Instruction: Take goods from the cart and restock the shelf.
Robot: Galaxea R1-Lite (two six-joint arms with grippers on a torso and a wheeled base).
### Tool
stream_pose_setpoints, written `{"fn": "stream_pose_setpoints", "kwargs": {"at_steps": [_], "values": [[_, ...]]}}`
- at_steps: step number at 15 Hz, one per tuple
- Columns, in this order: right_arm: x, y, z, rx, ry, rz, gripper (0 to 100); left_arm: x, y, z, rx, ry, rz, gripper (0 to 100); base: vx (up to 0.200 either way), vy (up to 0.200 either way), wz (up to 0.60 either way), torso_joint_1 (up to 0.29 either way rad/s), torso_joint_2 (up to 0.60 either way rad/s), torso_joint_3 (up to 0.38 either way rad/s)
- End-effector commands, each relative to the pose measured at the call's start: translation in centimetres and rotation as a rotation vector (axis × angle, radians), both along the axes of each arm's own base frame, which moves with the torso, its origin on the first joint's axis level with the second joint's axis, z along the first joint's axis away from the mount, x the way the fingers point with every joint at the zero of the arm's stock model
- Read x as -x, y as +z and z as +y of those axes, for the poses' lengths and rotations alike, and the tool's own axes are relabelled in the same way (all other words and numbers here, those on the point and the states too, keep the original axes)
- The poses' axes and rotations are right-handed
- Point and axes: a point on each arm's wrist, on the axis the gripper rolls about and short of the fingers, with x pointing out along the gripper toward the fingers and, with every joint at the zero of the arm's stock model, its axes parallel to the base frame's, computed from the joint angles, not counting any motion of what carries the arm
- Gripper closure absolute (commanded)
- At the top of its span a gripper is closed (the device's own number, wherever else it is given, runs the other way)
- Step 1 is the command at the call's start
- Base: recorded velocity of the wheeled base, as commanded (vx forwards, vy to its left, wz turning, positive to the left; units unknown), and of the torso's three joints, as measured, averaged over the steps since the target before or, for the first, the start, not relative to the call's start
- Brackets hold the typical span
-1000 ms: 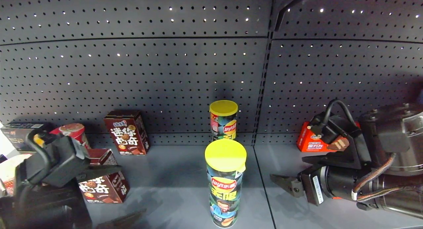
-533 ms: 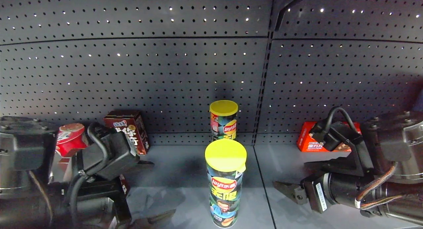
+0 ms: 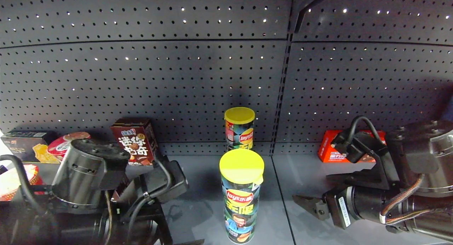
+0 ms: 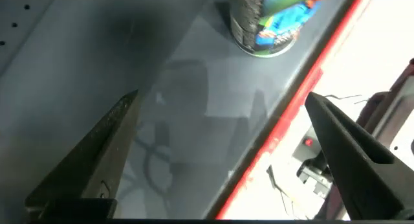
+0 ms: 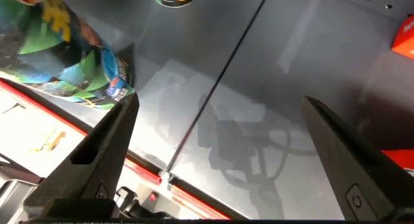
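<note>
A tall chips can [image 3: 241, 195] with a yellow lid stands near the front edge of the grey shelf [image 3: 198, 188]. A second, similar can [image 3: 239, 128] stands behind it against the pegboard. My left gripper [image 4: 220, 140] is open and holds nothing; it hangs low over the shelf front, just left of the front can, whose base [image 4: 272, 23] lies beyond its fingers. My right gripper [image 3: 315, 190] is open and holds nothing, a short way right of the front can. In the right wrist view the front can [image 5: 65, 56] lies beside one finger [image 5: 103, 159].
A brown cookie box [image 3: 136, 140], a red cup [image 3: 63, 142] and a black box [image 3: 21, 140] stand at the back left. An orange box [image 3: 332, 151] sits at the back right behind my right arm. The shelf's front edge carries a red strip [image 4: 284, 127].
My left arm has swung rightward across the shelf toward the front can and now covers the front cookie box. My right gripper has drawn back and down a little.
</note>
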Motion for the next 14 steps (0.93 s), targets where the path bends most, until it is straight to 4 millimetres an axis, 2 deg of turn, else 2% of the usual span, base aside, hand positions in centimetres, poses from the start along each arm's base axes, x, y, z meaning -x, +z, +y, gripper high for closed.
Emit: {"fn": "stream_pose_setpoints", "kwargs": {"at_steps": [1,6,14], "values": [[-0.1,-0.1,-0.1,-0.001,0.0,0.007,0,-1.2,-0.8,-0.9,-0.024,0.002,0.027,0,0.0,0.0,0.0,0.0,0.0,0.0],[-0.4,-0.2,0.2,0.001,0.005,0.01,0,-3.1,-1.1,-2.5,-0.036,0.002,0.036,0,0.0,0.0,0.0,0.0,0.0,0.0],[-0.2,-0.2,0.0,0.0,0.005,0.011,0,-4.0,-2.0,-3.4,-0.059,0.018,0.056,0,0.0,0.0,0.0,0.0,0.0,0.0]]}}
